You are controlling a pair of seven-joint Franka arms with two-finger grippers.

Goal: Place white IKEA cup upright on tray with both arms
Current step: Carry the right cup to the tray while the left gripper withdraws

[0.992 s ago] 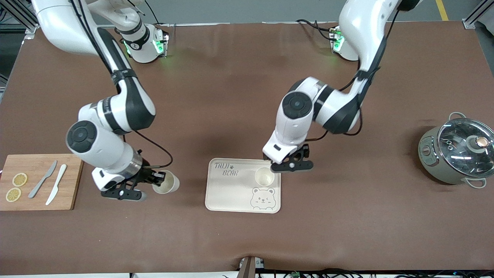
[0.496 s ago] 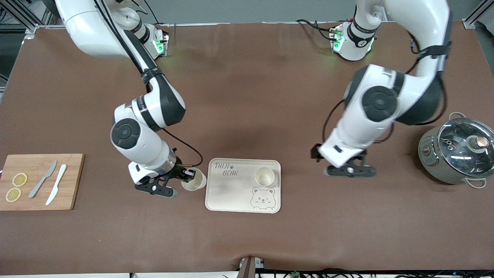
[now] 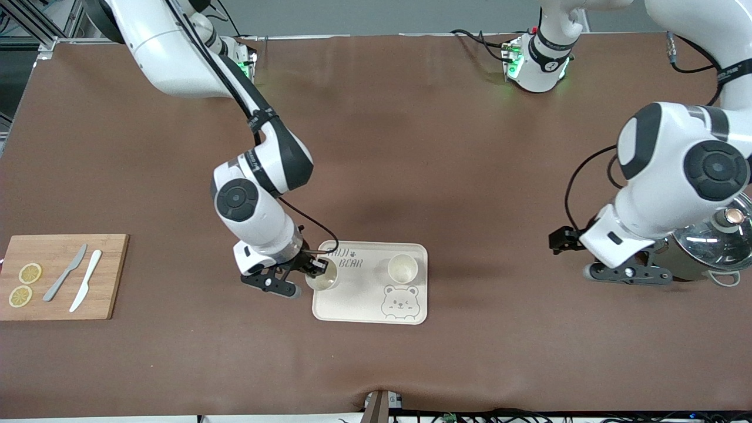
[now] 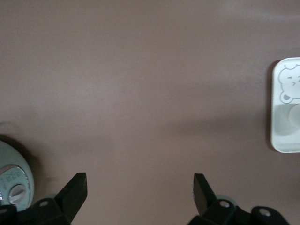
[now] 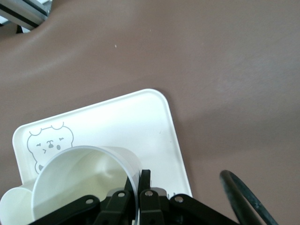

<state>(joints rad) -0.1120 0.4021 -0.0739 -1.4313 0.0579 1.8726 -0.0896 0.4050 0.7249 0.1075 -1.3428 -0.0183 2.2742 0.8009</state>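
The cream tray (image 3: 364, 301) with a bear drawing lies near the table's middle. One white cup (image 3: 402, 269) stands upright on it, at the edge toward the left arm's end. My right gripper (image 3: 317, 271) is shut on the rim of a second white cup (image 3: 325, 278), mouth up, over the tray's lettered corner. In the right wrist view my right gripper (image 5: 138, 180) pinches the cup wall (image 5: 79, 183) above the tray (image 5: 140, 126). My left gripper (image 3: 625, 275) is open and empty beside the pot, over bare table (image 4: 138, 183).
A grey pot with a glass lid (image 3: 705, 241) stands at the left arm's end, partly under the left arm. A wooden cutting board (image 3: 59, 276) with two knives and lemon slices lies at the right arm's end. A black cable (image 5: 243, 197) hangs by the right gripper.
My right gripper has carried its cup from beside the cutting board to over the tray's corner. My left arm has drawn away from the tray to the pot.
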